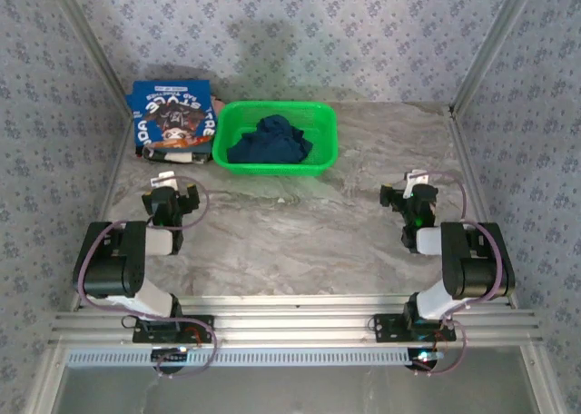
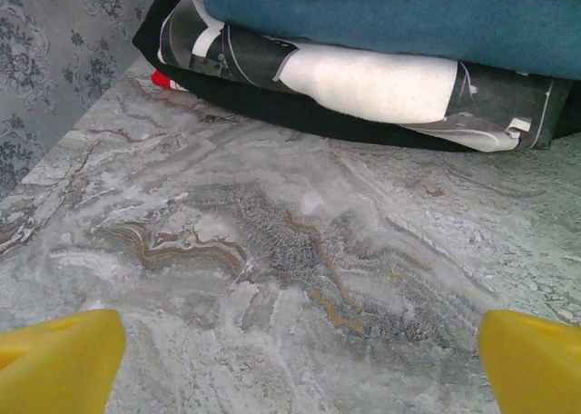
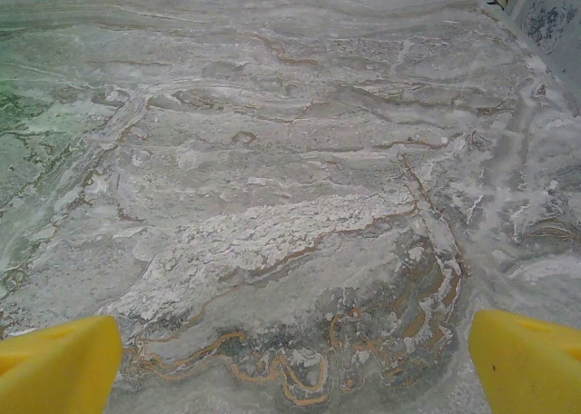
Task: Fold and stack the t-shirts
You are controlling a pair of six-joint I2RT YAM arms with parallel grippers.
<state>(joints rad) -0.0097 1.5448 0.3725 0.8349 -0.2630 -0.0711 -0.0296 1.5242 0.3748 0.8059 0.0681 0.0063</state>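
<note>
Marbled desk (image 1: 300, 241): green basket (image 1: 329, 123) holds crumpled navy t-shirt (image 1: 270, 140); folded blue t-shirt (image 1: 172, 114) lies just left of it. Nearer, left claw (image 1: 172, 191) and right claw (image 1: 406, 192) stand spread wide.

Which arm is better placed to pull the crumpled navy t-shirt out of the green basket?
Left, probably: the open left gripper lies somewhat nearer the green basket holding the navy t-shirt than the open right gripper.
</note>
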